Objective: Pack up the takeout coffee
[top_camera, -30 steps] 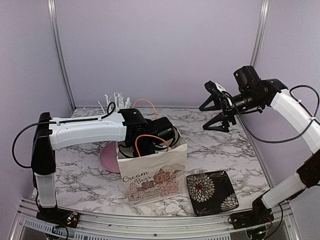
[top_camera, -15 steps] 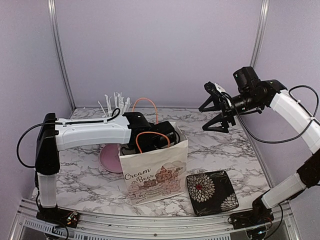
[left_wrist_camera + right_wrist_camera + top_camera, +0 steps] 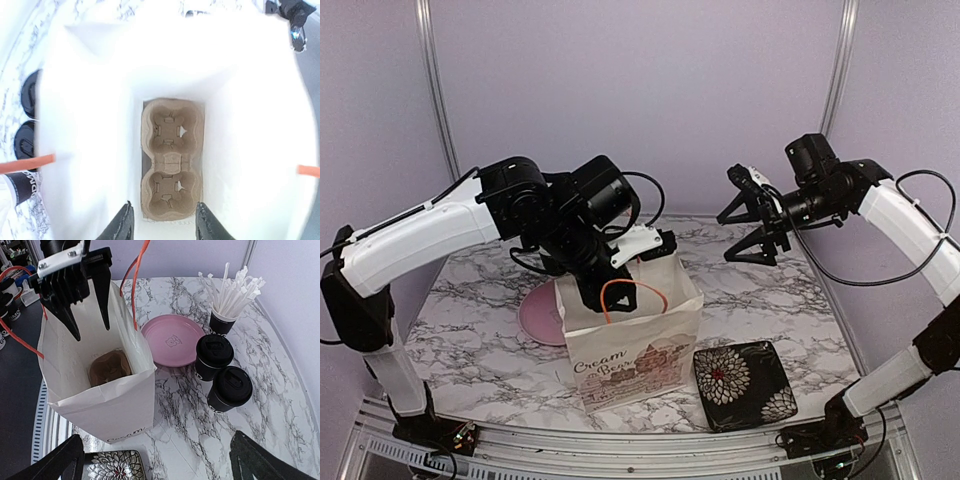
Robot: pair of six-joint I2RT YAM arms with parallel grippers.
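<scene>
Black coffee cups (image 3: 214, 358) are standing beside the bag (image 3: 115, 405), outside it. I am holding my left gripper (image 3: 91, 330) spread and empty over its mouth, and my right gripper (image 3: 725, 238) is gaping wide.

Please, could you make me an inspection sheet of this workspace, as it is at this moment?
Surface: marble table, no spills seen.
Job's things: cups lidded, upright beside the plate, outside the bag; carrier lies empty at the bag's bottom.
Clutter: pink plate; stick cup; floral tray near the bag.
Grippers: left gripper open, empty, above the bag's mouth; right gripper open, empty, in the air.
Cables: black cables loop off both arms.
Surroundings: lilac walls, metal posts; nothing else seen.
</scene>
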